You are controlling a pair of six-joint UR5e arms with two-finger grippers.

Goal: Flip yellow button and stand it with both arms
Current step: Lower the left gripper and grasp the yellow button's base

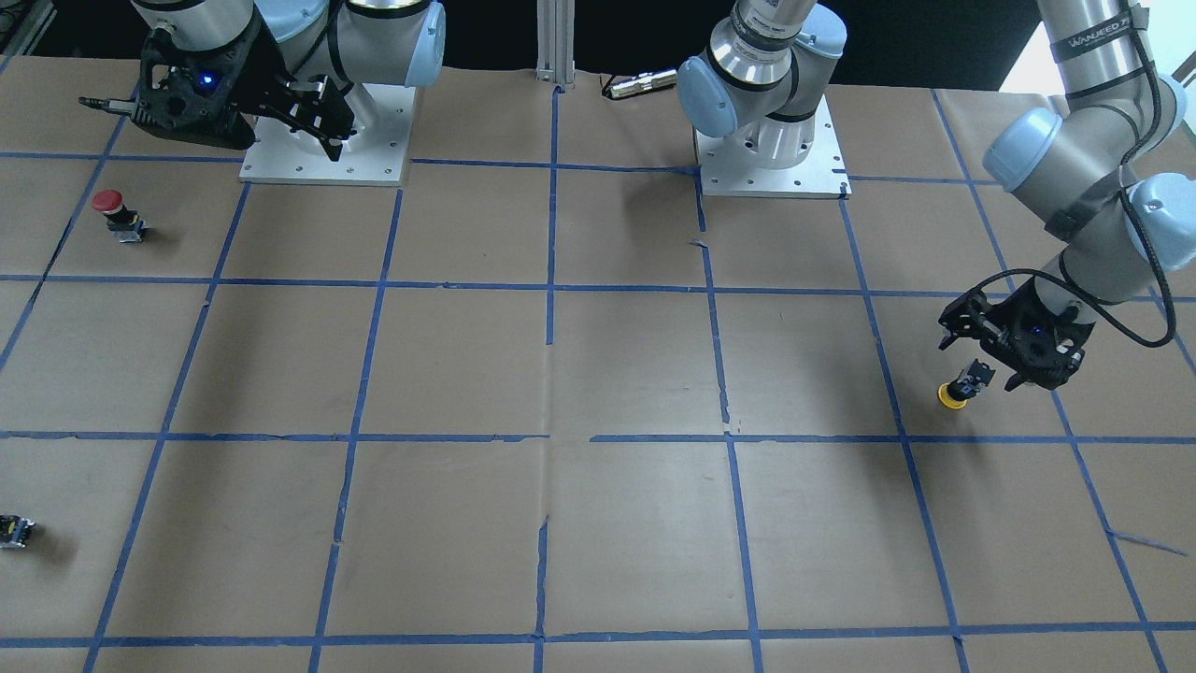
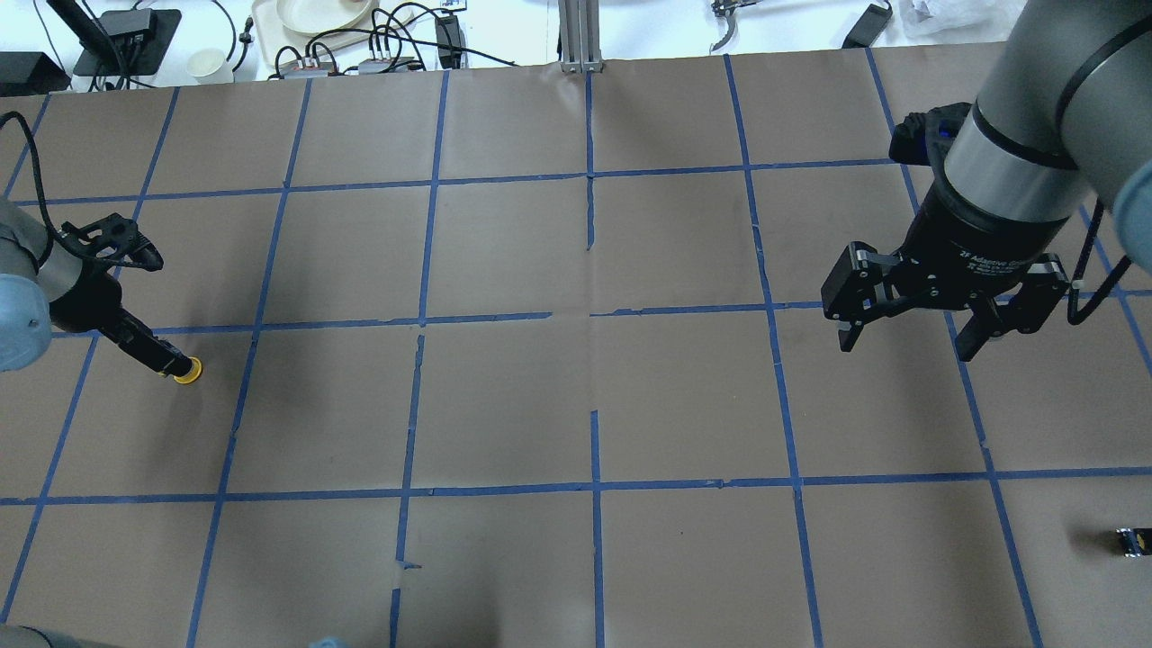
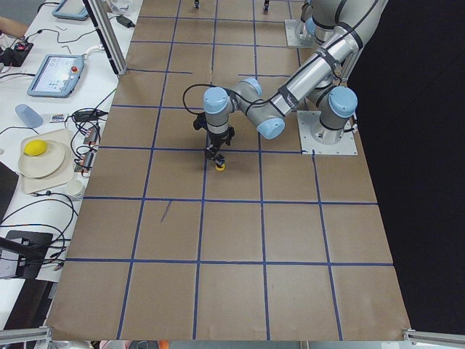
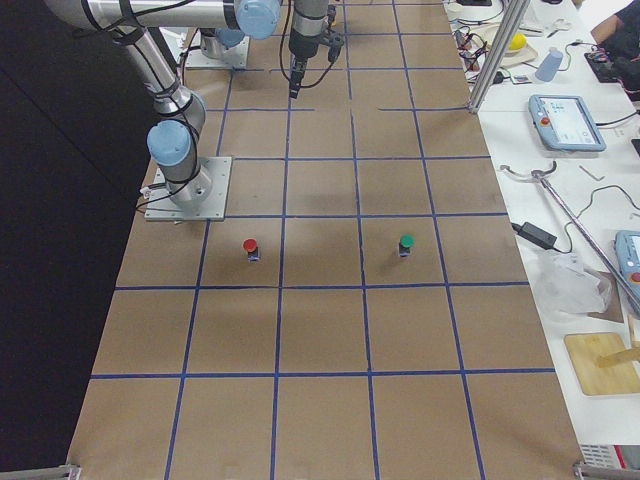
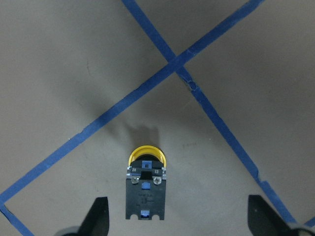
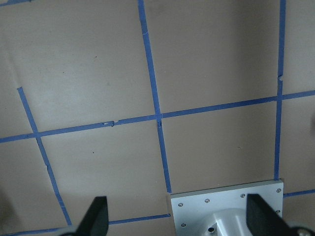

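Left gripper (image 5: 178, 209): fingers (image 5: 98, 219) spread wide, held above the yellow button (image 5: 145, 189) without touching it. The button sits cap-down on the table (image 5: 74, 73), block uppermost. Next, I judge: centre, close squarely on the block, lift slowly. Right gripper (image 2: 907, 344) is spread too, well apart.

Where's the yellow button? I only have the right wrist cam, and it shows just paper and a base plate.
Observer: It's under the left gripper, out of your frame. The yellow button sits below its fingers.
Operator: Gripped?
Observer: No. The jaws are wide open above it, not touching.
Operator: Orientation?
Observer: Cap down on the paper, contact block up.
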